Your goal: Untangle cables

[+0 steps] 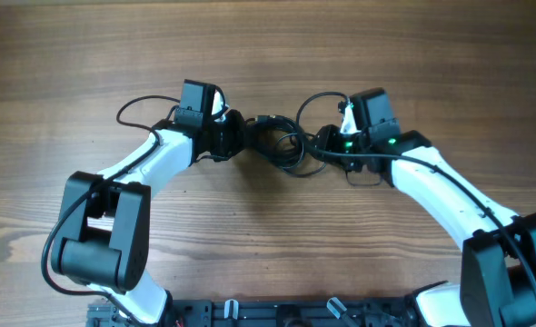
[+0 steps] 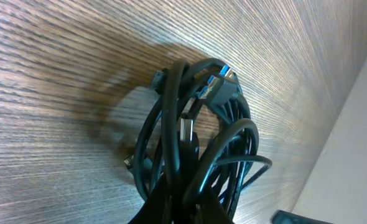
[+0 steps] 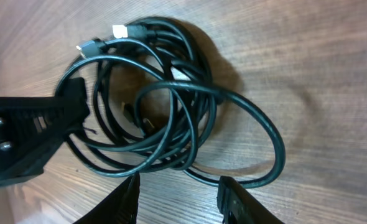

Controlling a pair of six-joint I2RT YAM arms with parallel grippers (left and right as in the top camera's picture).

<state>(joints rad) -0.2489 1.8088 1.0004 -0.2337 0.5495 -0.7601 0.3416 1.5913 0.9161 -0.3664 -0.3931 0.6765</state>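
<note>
Several thin black cables (image 1: 282, 143) lie bunched in one tangled coil near the middle of the wooden table (image 1: 268, 45), right between the two grippers. Up close the cords are glossy and round, far thinner than the fingers. They wind over and under each other in rough rings, so I can't count them. One wide loop (image 3: 267, 155) sticks out of the coil and arches up above the wood by itself. In the right wrist view, a white plug tip (image 3: 118, 29) and a silver one (image 3: 87, 45) poke out together at the far edge of the bundle. The left wrist view shows a silver plug with a blue insert (image 2: 216, 84) sitting on top of the heap, and another metal tip (image 2: 186, 127) buried among the strands.

The left gripper (image 1: 234, 136) is at the coil's left edge, touching it. Only dark bits of its fingers show at the bottom of its own camera. They sit close together with cords running down between them, so it looks pinched on the cables. The right gripper (image 3: 180, 183) sits at the coil's right side with its fingers (image 3: 130, 199) spread wide. There is bare wood between them and the wide loop lies just ahead of the tips; it holds nothing.
</note>
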